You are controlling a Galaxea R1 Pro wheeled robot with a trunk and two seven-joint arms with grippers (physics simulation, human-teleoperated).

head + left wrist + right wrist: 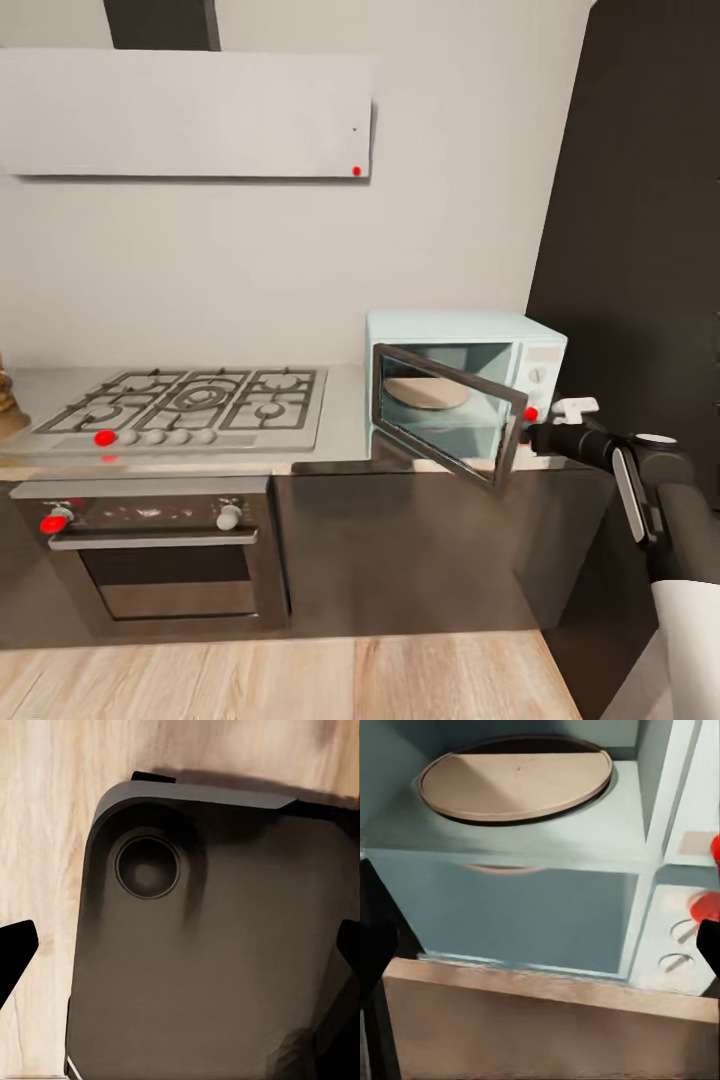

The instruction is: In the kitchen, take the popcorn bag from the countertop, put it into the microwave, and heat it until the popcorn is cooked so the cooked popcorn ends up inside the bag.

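Observation:
The pale-blue microwave (465, 385) stands on the countertop (345, 418) at the right end, its dark glass door (448, 418) swung partly open toward me. A tan turntable (428, 392) (514, 784) lies bare inside. My right gripper (535, 432) (540, 949) is open and sits at the door's free edge, close to the red dot (530, 413) on the dial panel. A tan-brown ringed shape (6, 400), cut off at the counter's far left, looks like the popcorn bag. My left gripper (180, 949) is open, pointing down with nothing in it.
A steel gas hob (185, 405) and built-in oven (165, 560) take the counter's left half, under a grey hood (185, 115). A tall dark cabinet (640, 250) stands right of the microwave. My own dark base (217, 945) rests on the wood floor (300, 680).

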